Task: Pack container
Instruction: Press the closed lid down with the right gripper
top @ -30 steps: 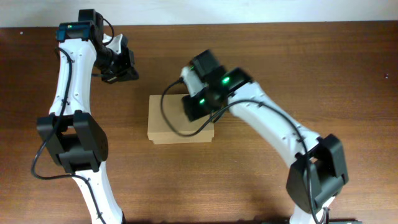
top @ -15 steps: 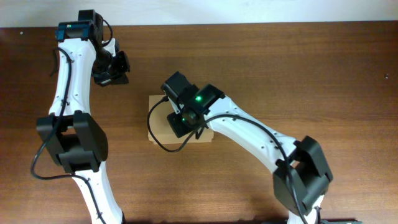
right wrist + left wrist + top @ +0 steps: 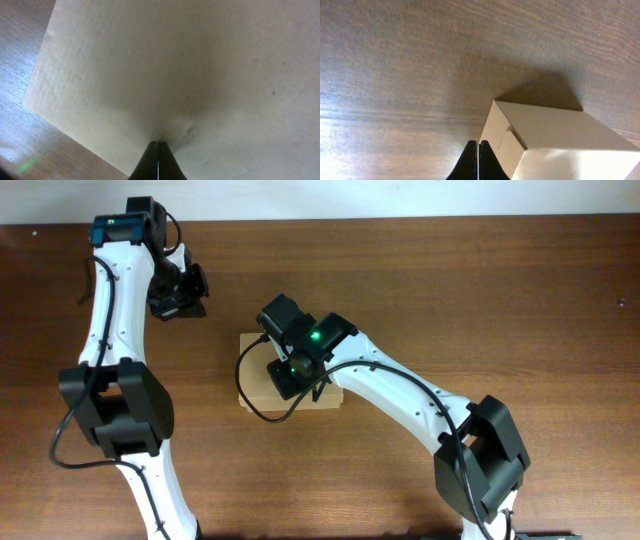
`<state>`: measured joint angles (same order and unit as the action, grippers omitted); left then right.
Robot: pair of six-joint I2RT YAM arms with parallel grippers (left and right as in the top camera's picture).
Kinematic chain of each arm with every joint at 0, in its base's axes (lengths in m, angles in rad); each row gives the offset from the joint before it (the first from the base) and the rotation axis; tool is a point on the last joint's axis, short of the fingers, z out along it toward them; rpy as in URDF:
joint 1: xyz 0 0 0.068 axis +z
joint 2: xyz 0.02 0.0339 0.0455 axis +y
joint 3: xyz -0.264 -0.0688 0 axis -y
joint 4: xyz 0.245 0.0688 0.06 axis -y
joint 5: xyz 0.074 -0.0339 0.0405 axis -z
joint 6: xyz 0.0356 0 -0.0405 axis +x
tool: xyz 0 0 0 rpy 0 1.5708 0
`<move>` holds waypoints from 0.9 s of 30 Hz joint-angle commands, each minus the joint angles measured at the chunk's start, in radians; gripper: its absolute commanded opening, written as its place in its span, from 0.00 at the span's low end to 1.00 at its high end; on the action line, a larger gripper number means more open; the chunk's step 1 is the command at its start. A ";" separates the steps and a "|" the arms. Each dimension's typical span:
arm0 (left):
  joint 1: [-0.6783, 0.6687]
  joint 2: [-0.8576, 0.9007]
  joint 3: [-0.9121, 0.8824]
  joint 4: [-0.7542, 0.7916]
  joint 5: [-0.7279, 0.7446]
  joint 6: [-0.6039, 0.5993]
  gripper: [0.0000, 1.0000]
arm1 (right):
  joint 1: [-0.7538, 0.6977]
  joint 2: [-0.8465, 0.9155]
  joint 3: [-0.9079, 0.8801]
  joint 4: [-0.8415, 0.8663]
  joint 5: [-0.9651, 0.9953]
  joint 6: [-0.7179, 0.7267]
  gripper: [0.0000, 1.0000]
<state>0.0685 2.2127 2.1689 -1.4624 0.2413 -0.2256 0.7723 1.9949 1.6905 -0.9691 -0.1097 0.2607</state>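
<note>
R gripper point(image 3: 157, 144) closed, seemingly pressing container point(image 3: 200, 65) top; L gripper point(image 3: 478, 146) closed, apart.

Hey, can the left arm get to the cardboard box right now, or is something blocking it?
Probably yes: only bare table shows between the shut left fingers and the container's near side. The right fingers press on its top, so that face is taken.
</note>
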 commanded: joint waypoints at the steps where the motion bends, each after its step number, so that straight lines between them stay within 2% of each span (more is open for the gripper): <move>1: -0.001 -0.058 0.068 -0.028 -0.010 -0.006 0.02 | 0.005 -0.071 0.063 -0.012 0.003 -0.024 0.03; 3: -0.002 -0.095 0.109 -0.051 -0.010 -0.006 0.02 | 0.005 -0.105 0.100 -0.021 0.021 -0.066 0.04; 4: -0.001 -0.111 0.125 -0.060 -0.010 -0.006 0.02 | 0.005 -0.117 0.120 -0.023 0.021 -0.100 0.08; 5: -0.002 -0.123 0.137 -0.066 -0.010 -0.006 0.05 | 0.005 -0.124 0.134 -0.026 0.024 -0.120 0.27; 6: -0.002 -0.140 0.153 -0.073 -0.010 -0.006 0.26 | 0.005 -0.131 0.146 -0.027 0.037 -0.126 0.63; 7: -0.002 -0.155 0.164 -0.079 -0.010 -0.006 0.60 | 0.005 -0.139 0.156 -0.026 0.063 -0.126 0.97; 8: -0.001 -0.167 0.173 -0.084 -0.010 -0.006 1.00 | 0.005 -0.144 0.164 -0.026 0.086 -0.126 0.99; 12: -0.001 -0.225 0.187 -0.103 -0.008 -0.006 1.00 | 0.000 -0.151 0.192 -0.049 0.151 -0.126 0.99; 15: -0.001 -0.249 0.187 -0.128 0.071 -0.004 1.00 | -0.016 -0.159 0.210 -0.069 0.151 -0.134 0.99; 18: 0.000 -0.283 0.187 -0.132 0.163 0.084 0.99 | -0.039 -0.209 0.213 -0.110 0.148 -0.191 0.99; 24: 0.000 -0.473 0.187 -0.129 0.150 0.206 1.00 | -0.130 -0.430 0.205 -0.274 0.151 -0.262 0.99; 27: 0.000 -0.574 0.187 -0.133 0.105 0.213 1.00 | -0.170 -0.531 0.190 -0.305 0.151 -0.299 0.99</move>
<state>0.0685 1.7962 2.3451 -1.5898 0.3622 -0.0788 0.6388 1.6024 1.8793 -1.2530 0.0261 0.0227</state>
